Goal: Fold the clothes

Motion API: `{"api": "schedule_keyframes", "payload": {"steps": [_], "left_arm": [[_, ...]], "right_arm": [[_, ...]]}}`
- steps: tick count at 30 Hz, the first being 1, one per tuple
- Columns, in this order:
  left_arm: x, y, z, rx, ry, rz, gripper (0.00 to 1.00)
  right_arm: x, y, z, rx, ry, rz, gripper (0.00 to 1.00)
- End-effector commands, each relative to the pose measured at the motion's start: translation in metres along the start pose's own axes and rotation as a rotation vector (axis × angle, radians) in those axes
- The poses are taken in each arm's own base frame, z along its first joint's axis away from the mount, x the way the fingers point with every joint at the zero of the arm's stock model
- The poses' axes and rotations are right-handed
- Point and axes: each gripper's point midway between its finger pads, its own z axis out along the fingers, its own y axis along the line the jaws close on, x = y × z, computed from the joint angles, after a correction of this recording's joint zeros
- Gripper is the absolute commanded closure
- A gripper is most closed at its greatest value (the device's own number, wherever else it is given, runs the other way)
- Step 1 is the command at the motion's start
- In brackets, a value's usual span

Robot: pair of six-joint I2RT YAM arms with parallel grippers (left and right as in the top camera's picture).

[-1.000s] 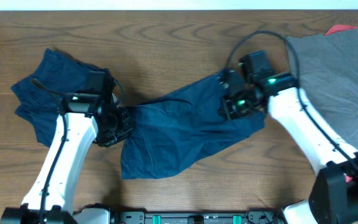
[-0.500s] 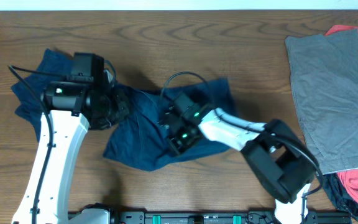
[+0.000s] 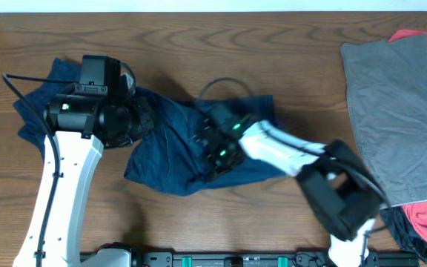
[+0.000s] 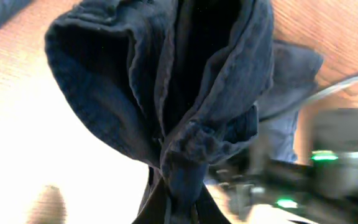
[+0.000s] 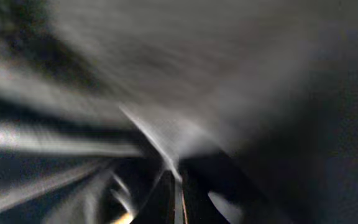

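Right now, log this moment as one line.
left pincer: shut on dark navy blue woven-cotton shorts | right pincer: on shorts, grip unclear | fold: unfinished

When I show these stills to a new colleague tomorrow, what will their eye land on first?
The navy shorts, bunched in a heap left of centre in the overhead view, draw the eye first. The left end effector pinches a gathered fold of them, filling the left wrist view, while the right end effector sits on the heap's right part. A flat grey garment lies at the right edge.

shorts (image 3: 169,159) centre-left on table (image 3: 273,44), other garments (image 3: 399,104) right (overlapping)
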Motion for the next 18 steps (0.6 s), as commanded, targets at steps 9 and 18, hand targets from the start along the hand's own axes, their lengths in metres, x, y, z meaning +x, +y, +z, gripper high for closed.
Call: {"api": "schedule_keyframes", "payload": {"steps": [9,18], "left_arm": [[-0.018,-0.013,-0.01,0.052,-0.074,-0.033,0.94],[-0.031,-0.039,0.008,0.098,-0.094,-0.05,0.94]], "right_arm": [[0.008,-0.129,-0.101,0.423,-0.111,0.157,0.96],[0.028,-0.164,-0.056,0.429,-0.112,0.216,0.96]]}}
